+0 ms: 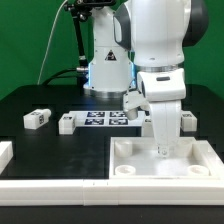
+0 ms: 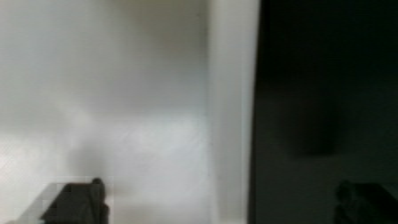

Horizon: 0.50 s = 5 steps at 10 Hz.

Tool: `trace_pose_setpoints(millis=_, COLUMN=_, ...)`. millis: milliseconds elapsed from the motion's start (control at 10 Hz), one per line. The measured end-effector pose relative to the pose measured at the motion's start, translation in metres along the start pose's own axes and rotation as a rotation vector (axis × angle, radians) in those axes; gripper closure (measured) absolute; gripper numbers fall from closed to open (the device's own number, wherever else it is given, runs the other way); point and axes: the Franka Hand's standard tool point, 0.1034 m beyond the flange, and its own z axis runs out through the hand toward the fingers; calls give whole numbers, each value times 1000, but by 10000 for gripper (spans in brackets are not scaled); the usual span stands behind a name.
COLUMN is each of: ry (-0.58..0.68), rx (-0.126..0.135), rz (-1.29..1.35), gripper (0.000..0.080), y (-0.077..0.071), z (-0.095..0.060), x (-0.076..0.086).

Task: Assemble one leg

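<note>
Four white legs with black tags lie on the black table: one (image 1: 37,118) at the exterior view's left, one (image 1: 66,123) beside the marker board, and two (image 1: 186,121) at the right behind the arm. My gripper (image 1: 164,148) points straight down onto the back part of the large white panel (image 1: 205,160). In the wrist view my gripper (image 2: 222,205) is open, its dark fingertips (image 2: 75,205) set wide apart. Blurred white surface (image 2: 107,110) and black table (image 2: 329,90) lie below it. I see the panel's back edge between the jaws.
The marker board (image 1: 105,118) lies behind the panel, by the robot base (image 1: 105,70). A white raised piece (image 1: 5,150) stands at the exterior view's left edge. The panel has round corner sockets (image 1: 125,172).
</note>
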Motion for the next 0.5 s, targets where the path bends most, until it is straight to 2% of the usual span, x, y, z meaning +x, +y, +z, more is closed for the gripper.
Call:
trace_pose_setpoints(millis=200, ry=0, rx=0, rz=0, gripper=151, y=0, z=-1, x=0)
trace_pose_setpoints(millis=300, ry=-3, rx=-4, rz=8, gripper=151, y=0, z=-6, x=0)
trace_pose_setpoints(millis=500, ry=-13, rx=-26, rz=47, gripper=151, y=-10, z=-29, x=10)
